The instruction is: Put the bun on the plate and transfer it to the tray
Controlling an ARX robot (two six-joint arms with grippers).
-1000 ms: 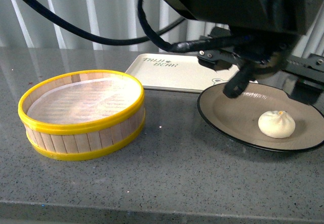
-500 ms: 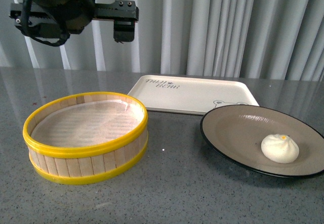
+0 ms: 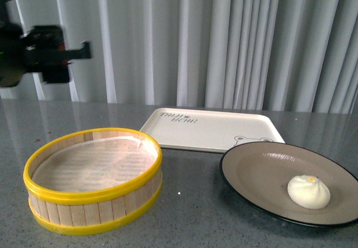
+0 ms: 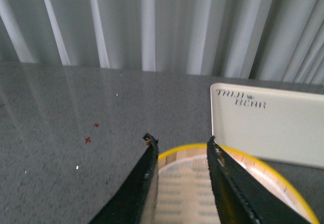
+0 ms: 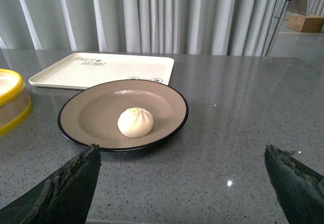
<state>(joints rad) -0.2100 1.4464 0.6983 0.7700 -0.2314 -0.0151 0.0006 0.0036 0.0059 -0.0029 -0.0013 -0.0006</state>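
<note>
White bun (image 3: 309, 191) sits on your plate (image 3: 254, 172), right of its middle, with the tray (image 3: 212, 129) just behind. Your left gripper (image 4: 180, 139) hangs parted and empty above the steamer (image 3: 92, 203); your right gripper (image 5: 180, 148) gapes wide, empty.

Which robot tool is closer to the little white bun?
Right, probably. The right tool is open wide and faces the bun on the plate, just short of it. The left tool hangs high over the steamer basket, farther away.
</note>
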